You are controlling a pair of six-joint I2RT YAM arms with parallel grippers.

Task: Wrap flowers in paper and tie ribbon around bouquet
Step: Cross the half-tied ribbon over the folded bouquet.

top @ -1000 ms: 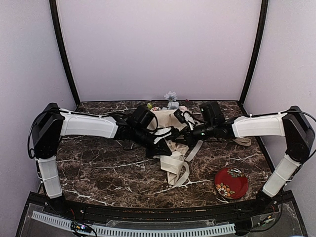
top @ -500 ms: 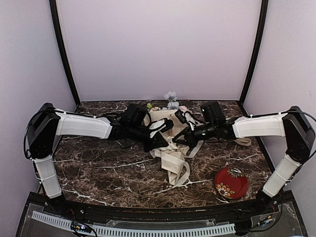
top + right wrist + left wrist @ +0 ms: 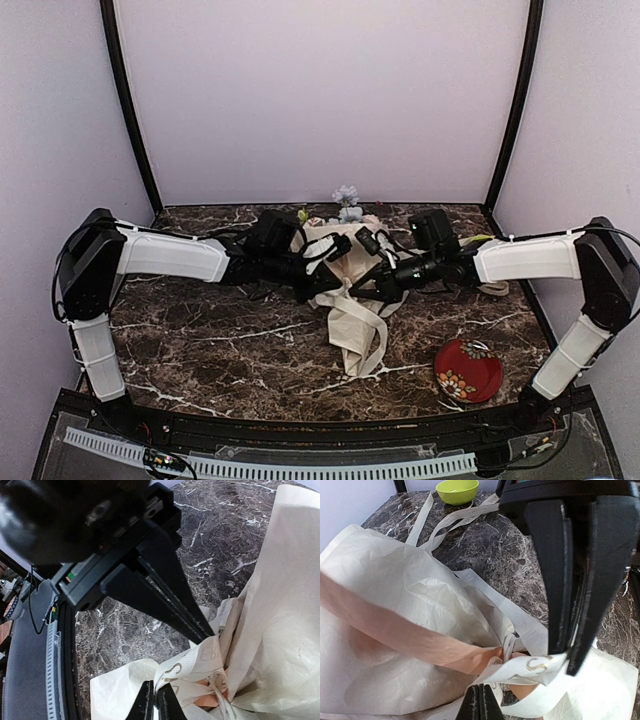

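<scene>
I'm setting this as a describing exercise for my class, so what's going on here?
Two robot arms are tying the ribbon around the bouquet in mid-table. The left fingers are shut on the ribbon and the right fingers are slightly open at it, beside a knot where the paper is gathered. The flowers poke out at the far end.

Soft, even light throughout
Overhead view is clear, shadows on the table (image 3: 200, 340) faint; wrist views stretch toward their edges; the paper (image 3: 385, 580) shines pale, its nearest folds perhaps slightly soft.
</scene>
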